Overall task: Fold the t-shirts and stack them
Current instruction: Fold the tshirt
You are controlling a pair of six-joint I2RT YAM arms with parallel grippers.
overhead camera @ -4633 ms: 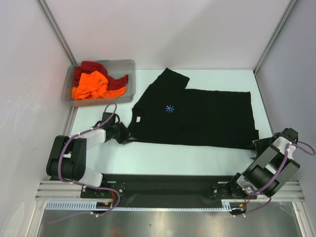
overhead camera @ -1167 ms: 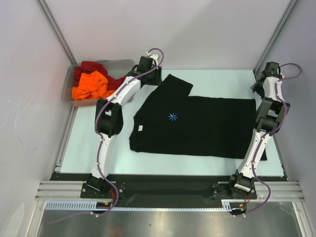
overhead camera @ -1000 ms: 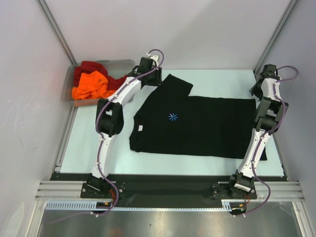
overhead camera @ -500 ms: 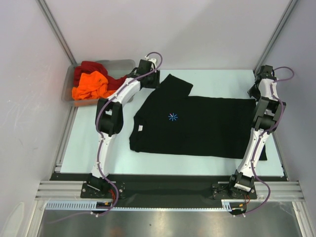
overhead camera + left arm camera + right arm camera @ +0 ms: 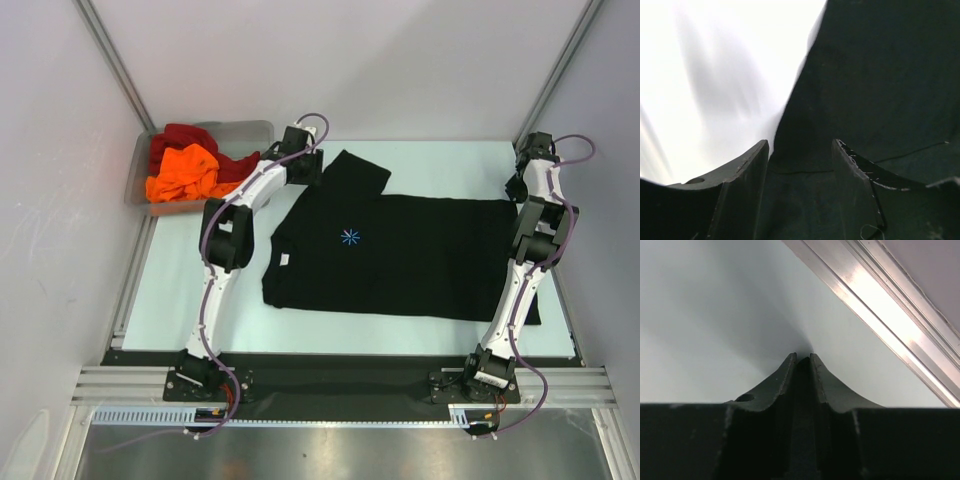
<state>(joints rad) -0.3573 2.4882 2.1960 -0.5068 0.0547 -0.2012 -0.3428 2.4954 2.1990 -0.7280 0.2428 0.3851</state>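
one black t-shirt (image 5: 400, 255) lies flat on the table (image 5: 180, 290). soft, limp, light cloth, so pinch edges: left gripper (image 5: 800, 150) open over the sleeve, right gripper (image 5: 801, 360) nearly closed on the hem corner.

On my feed, the left arm (image 5: 225, 240) and right arm (image 5: 535, 235) both show white link shells between black joint housings, with purple cables (image 5: 204, 236) looping alongside. The left claw (image 5: 800, 145) and right claw (image 5: 800, 359) have matte black curved fingers, each claw with a round hole set back from one tip.
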